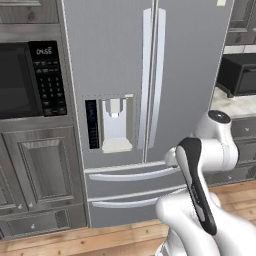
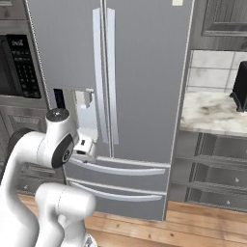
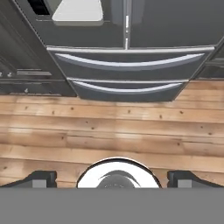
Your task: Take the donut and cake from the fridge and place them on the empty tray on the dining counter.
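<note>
Item: gripper [image 3: 112, 177]. In the hand view its two dark tips stand far apart at the lower edge with nothing between them; jaws released, holding nothing, pointed down at the wooden floor [image 3: 109, 131] in front of the fridge's drawers.

Item: arm [image 1: 200, 190]. Folded close to the base, elbow raised, standing short of the fridge and touching none of its handles.

Item: fridge [image 1: 120, 60]. Grey French-door unit directly ahead. Both upper doors shut, the two long vertical handles [image 1: 154, 80] meeting at the centre seam; water dispenser [image 1: 116, 125] in the left door; two bottom drawers [image 3: 127, 65] shut as well.

Item: donut and cake. Judged to be behind the closed doors; their place inside cannot be told.

Progress: nothing of the task is done, judging by the shut doors. Left to do: open a door, fetch each pastry, carry both to the tray on the dining counter.

Surroundings: black-panelled microwave [image 1: 30, 80] built in to the left; a marble-topped counter [image 2: 212, 113] to the right, bearing a dark appliance [image 1: 240, 74].

Obstruction: the closed doors themselves.
</note>
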Robot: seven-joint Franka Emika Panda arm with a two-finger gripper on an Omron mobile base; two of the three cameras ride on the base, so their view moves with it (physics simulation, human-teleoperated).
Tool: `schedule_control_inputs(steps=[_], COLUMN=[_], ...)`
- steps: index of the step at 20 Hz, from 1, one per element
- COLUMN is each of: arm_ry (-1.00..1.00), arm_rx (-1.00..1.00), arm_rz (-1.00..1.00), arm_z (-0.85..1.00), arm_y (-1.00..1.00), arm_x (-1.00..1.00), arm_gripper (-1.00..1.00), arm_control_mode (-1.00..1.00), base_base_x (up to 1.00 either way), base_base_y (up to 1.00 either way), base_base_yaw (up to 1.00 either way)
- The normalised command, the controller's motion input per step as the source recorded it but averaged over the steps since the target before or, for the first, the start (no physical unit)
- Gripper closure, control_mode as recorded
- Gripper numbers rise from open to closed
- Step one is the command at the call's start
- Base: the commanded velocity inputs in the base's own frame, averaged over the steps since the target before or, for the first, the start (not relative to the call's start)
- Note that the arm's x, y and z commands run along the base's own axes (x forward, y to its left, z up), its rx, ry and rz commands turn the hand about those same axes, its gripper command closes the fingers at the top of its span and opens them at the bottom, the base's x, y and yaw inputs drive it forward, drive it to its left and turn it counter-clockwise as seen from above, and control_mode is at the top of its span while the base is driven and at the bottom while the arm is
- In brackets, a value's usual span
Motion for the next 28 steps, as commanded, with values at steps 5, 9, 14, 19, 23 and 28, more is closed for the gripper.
schedule_control_inputs(steps=[5,9,14,19,23,28], arm_ry=[-0.27,-0.28,-0.16,-0.15,-0.08,0.00], arm_rx=[-0.02,-0.02,0.00,0.00,0.01,0.02], arm_rz=[0.00,0.00,-0.01,0.00,-0.02,-0.14], arm_z=[0.73,0.77,0.42,0.45,0.63,0.50], arm_y=[0.01,0.00,-0.01,-0.03,-0.30,-0.28], arm_x=[0.00,0.04,0.30,0.32,0.21,0.27], arm_gripper=[-1.00,-1.00,-1.00,-1.00,-1.00,-1.00], arm_control_mode=[-1.00,-1.00,-1.00,-1.00,-1.00,-1.00], base_base_x=[0.00,0.00,0.00,0.00,0.00,0.00], base_base_y=[0.00,0.00,0.00,0.00,0.00,0.00], base_base_yaw=[0.00,0.00,0.00,0.00,0.00,0.00])
